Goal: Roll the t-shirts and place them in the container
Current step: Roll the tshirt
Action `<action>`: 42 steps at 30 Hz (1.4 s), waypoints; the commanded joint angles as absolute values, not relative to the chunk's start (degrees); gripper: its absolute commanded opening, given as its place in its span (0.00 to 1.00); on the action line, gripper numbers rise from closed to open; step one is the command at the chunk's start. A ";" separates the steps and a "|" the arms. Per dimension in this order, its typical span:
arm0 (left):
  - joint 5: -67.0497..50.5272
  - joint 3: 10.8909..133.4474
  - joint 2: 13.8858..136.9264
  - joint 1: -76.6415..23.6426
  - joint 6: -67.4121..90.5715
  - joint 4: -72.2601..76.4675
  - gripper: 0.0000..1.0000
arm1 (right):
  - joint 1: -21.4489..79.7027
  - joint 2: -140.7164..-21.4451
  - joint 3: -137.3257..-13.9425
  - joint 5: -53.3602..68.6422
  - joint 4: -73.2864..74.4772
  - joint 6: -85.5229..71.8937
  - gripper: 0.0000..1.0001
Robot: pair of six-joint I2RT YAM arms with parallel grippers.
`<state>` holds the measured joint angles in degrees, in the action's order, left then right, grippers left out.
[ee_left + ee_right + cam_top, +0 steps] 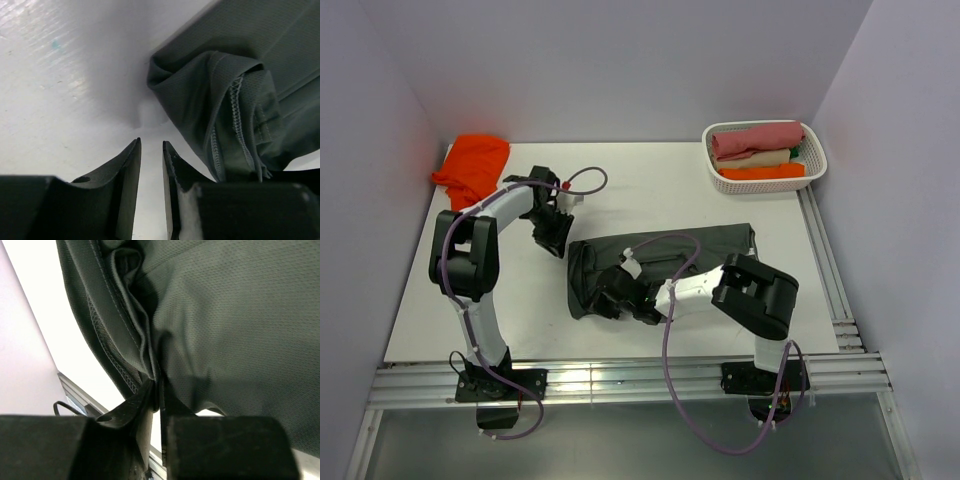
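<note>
Top external | dark charcoal-grey cotton t-shirt [725, 243] | right gripper [156, 382] pinching its 8 o'clock edge | left gripper [151, 142] fingers narrowly apart, empty, at its 10 o'clock corner

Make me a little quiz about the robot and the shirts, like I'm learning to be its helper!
1. True or false: the left gripper holds the grey t-shirt.
2. Fill in: the orange t-shirt lies at the far ____ corner of the table.
3. What does the right gripper pinch? A) the grey t-shirt B) the orange t-shirt C) nothing

Key: 1 false, its jaws are empty beside the shirt. 2 left. 3 A.
</note>
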<state>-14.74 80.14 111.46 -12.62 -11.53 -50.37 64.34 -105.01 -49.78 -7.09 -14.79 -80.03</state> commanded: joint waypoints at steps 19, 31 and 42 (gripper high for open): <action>-24.08 81.91 107.75 -18.01 -12.75 -53.87 0.28 | 66.18 -99.40 -65.73 -22.14 10.44 -72.43 0.37; -25.31 84.64 110.12 -20.39 -10.99 -54.67 0.28 | 67.06 -114.94 -86.56 -21.45 21.96 -62.41 0.37; -24.35 85.87 111.71 -21.36 -9.93 -54.32 0.28 | 68.82 -118.39 -90.09 -22.41 27.51 -62.14 0.37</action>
<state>-23.92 83.55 111.53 -20.67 -10.63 -54.26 68.10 -118.32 -87.92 -20.56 25.69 -63.05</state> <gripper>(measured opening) 0.276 0.368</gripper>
